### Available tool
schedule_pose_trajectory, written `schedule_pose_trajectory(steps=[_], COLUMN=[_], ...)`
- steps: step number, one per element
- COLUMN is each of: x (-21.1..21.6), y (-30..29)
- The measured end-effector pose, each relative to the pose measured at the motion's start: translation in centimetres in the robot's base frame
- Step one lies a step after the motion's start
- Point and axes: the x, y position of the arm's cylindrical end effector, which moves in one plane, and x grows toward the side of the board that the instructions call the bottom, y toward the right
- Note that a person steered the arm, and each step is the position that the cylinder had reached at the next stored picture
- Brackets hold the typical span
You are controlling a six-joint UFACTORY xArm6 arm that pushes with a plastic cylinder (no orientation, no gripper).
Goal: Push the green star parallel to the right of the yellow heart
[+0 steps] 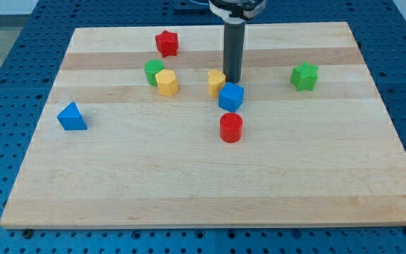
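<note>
my tip [232,79], a bare rod tool grasping nothing, beside yellow heart [216,82]; circle behind green star [304,76], nudge gently toward worktop's left edge.

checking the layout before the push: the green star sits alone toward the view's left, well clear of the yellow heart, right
Not quite: the camera view shows the green star alone toward the view's right, not left. It is well clear of the yellow heart, which sits beside my tip and the blue cube.

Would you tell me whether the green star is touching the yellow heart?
Apart. The camera view shows bare board between the green star and the yellow heart, with my tip beside the heart.
</note>
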Motion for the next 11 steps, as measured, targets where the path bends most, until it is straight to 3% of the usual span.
schedule_pose_trajectory(steps=[1, 3, 6, 8, 11], x=[-0.3, -5.3, -3.9, 0.5, -0.6], y=[3.2, 7.2, 22.9, 20.4, 11.9])
